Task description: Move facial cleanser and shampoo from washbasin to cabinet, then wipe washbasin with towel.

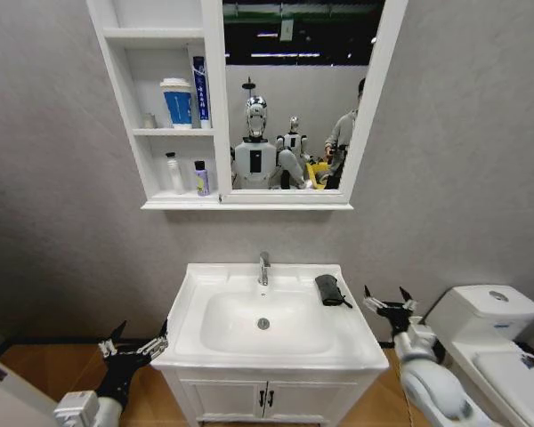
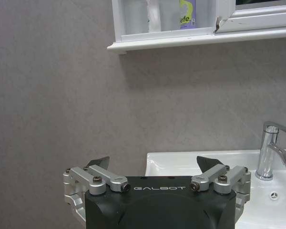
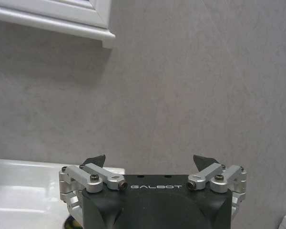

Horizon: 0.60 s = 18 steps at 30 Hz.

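Observation:
The dark towel (image 1: 329, 289) lies folded on the washbasin (image 1: 196, 307) rim, right of the chrome faucet (image 1: 263, 267). Above hangs the cabinet (image 1: 215, 107). Its shelves hold a blue tube (image 1: 199, 87), a white-and-blue tub (image 1: 176, 100), a white bottle (image 1: 172, 172) and a small purple bottle (image 1: 201, 178). I cannot tell which of these are the facial cleanser and the shampoo. My left gripper (image 1: 142, 327) (image 2: 153, 161) is open, low beside the basin's left front corner. At the basin's right side my right gripper (image 1: 384, 294) (image 3: 150, 159) is open, just right of the towel, holding nothing.
A white toilet (image 1: 485, 311) stands close to my right arm. The white two-door vanity (image 1: 267, 396) sits under the basin. A grey wall (image 3: 181, 86) is behind, and wooden floor (image 1: 36, 365) shows at the lower left.

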Available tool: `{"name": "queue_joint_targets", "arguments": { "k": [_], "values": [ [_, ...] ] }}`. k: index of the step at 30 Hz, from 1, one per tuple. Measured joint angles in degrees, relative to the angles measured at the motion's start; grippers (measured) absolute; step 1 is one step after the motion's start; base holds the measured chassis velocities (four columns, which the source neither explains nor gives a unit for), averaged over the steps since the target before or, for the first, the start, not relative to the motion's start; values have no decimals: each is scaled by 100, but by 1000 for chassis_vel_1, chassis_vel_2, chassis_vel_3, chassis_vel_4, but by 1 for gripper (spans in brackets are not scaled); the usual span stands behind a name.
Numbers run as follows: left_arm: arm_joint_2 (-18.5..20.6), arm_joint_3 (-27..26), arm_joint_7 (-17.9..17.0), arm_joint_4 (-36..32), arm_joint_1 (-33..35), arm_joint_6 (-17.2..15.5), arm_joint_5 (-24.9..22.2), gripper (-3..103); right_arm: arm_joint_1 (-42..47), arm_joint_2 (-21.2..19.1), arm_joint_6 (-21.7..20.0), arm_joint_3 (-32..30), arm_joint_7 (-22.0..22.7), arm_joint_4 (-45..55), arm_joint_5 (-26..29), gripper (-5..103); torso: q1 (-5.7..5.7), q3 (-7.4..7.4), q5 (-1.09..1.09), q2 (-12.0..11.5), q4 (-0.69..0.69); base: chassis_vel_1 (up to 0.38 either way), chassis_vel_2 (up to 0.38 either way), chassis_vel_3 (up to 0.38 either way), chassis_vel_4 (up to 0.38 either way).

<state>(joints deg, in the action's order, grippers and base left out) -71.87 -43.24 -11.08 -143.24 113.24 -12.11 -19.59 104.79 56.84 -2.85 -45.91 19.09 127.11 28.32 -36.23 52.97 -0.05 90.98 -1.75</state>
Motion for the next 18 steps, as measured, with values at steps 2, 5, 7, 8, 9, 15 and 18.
{"name": "queue_joint_targets", "arguments": {
  "k": [2,5,7,8,9,15,18],
  "values": [
    [0,0,0,0,0,0,0,100,524,215,112,-189,-162,323,25,100,0,0,0,0,1,0,0,0,0],
    [0,0,0,0,0,1,0,100,1454,788,401,-354,-391,813,-23,100,0,0,0,0,0,0,0,0,0],
    [0,0,0,0,0,0,0,100,1927,1297,567,-319,-472,1139,-175,100,1,0,-1,0,-1,0,0,0,0],
    [0,0,0,0,0,0,0,100,2037,1474,588,-265,-476,1303,-243,100,1,0,-1,0,0,0,0,0,0],
    [1,0,0,0,0,0,0,100,2110,1581,590,-222,-475,1441,-291,100,1,0,0,0,2,0,0,0,0],
    [0,0,0,0,0,0,0,100,2331,1850,646,-5,-433,1696,-489,100,-1,1,0,0,2,0,0,0,0],
    [0,0,0,0,0,0,0,100,2336,1898,643,46,-425,1696,-561,100,-1,1,0,-1,3,0,0,0,0]
  ]
}}
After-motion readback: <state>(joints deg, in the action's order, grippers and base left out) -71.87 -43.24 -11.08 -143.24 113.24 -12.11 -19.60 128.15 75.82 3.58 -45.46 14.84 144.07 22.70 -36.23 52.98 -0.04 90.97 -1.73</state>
